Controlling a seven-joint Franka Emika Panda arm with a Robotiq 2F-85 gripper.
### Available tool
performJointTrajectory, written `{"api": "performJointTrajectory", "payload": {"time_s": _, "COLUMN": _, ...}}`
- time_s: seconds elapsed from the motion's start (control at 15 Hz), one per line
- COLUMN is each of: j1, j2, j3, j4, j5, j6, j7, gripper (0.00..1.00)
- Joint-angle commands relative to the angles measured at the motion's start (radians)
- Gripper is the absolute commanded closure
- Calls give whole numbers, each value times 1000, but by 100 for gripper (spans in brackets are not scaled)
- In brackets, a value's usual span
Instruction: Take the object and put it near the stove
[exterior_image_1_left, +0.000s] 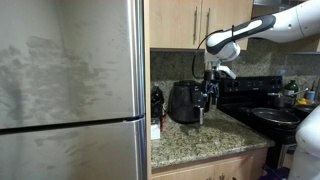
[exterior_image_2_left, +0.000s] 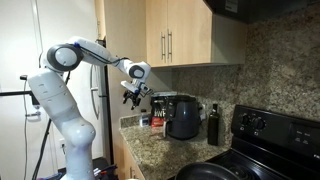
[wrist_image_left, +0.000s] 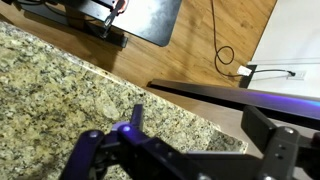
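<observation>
The object, a small dark bottle (exterior_image_2_left: 213, 124), stands upright on the granite counter between the rounded black appliance (exterior_image_2_left: 183, 117) and the stove (exterior_image_2_left: 272, 138). The stove also shows in an exterior view (exterior_image_1_left: 262, 104); there I cannot make out the bottle. My gripper (exterior_image_2_left: 133, 95) hangs above the counter's outer end, well apart from the bottle, on the appliance's far side from it. It also shows in an exterior view (exterior_image_1_left: 210, 88). In the wrist view the gripper (wrist_image_left: 198, 113) is open and empty over the granite (wrist_image_left: 60, 85).
The black appliance (exterior_image_1_left: 183, 102) stands mid-counter, with small red-labelled items (exterior_image_2_left: 155, 119) and a black bag (exterior_image_1_left: 157, 101) beside it. Wooden cabinets (exterior_image_2_left: 175, 40) hang above. A steel fridge (exterior_image_1_left: 65, 90) fills one side. A pan (exterior_image_1_left: 272, 115) sits on the stove.
</observation>
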Motion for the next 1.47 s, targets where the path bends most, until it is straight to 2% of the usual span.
{"api": "performJointTrajectory", "payload": {"time_s": 0.0, "j1": -20, "j2": 25, "j3": 32, "j4": 5, "j5": -24, "j6": 49, "j7": 35, "gripper": 0}}
{"api": "performJointTrajectory", "payload": {"time_s": 0.13, "j1": -5, "j2": 92, "j3": 60, "j4": 28, "j5": 54, "j6": 167, "j7": 113, "gripper": 0}}
{"api": "performJointTrajectory", "payload": {"time_s": 0.33, "j1": 28, "j2": 167, "j3": 118, "j4": 60, "j5": 201, "j6": 436, "j7": 201, "gripper": 0}}
{"api": "performJointTrajectory", "payload": {"time_s": 0.53, "j1": 38, "j2": 200, "j3": 147, "j4": 99, "j5": 255, "j6": 635, "j7": 264, "gripper": 0}}
{"api": "performJointTrajectory", "payload": {"time_s": 0.6, "j1": 39, "j2": 178, "j3": 142, "j4": 60, "j5": 221, "j6": 576, "j7": 235, "gripper": 0}}
{"api": "performJointTrajectory", "payload": {"time_s": 0.8, "j1": 42, "j2": 187, "j3": 146, "j4": 70, "j5": 221, "j6": 590, "j7": 243, "gripper": 0}}
{"api": "performJointTrajectory", "payload": {"time_s": 0.87, "j1": 41, "j2": 194, "j3": 160, "j4": 68, "j5": 196, "j6": 669, "j7": 258, "gripper": 0}}
{"api": "performJointTrajectory", "payload": {"time_s": 0.93, "j1": 48, "j2": 203, "j3": 163, "j4": 69, "j5": 223, "j6": 770, "j7": 227, "gripper": 0}}
{"api": "performJointTrajectory", "payload": {"time_s": 1.2, "j1": 69, "j2": 259, "j3": 170, "j4": 177, "j5": 242, "j6": 991, "j7": 204, "gripper": 0}}
{"api": "performJointTrajectory", "payload": {"time_s": 1.33, "j1": 92, "j2": 235, "j3": 182, "j4": 129, "j5": 265, "j6": 1147, "j7": 191, "gripper": 0}}
{"api": "performJointTrajectory", "payload": {"time_s": 1.4, "j1": 81, "j2": 222, "j3": 169, "j4": 132, "j5": 226, "j6": 1052, "j7": 230, "gripper": 0}}
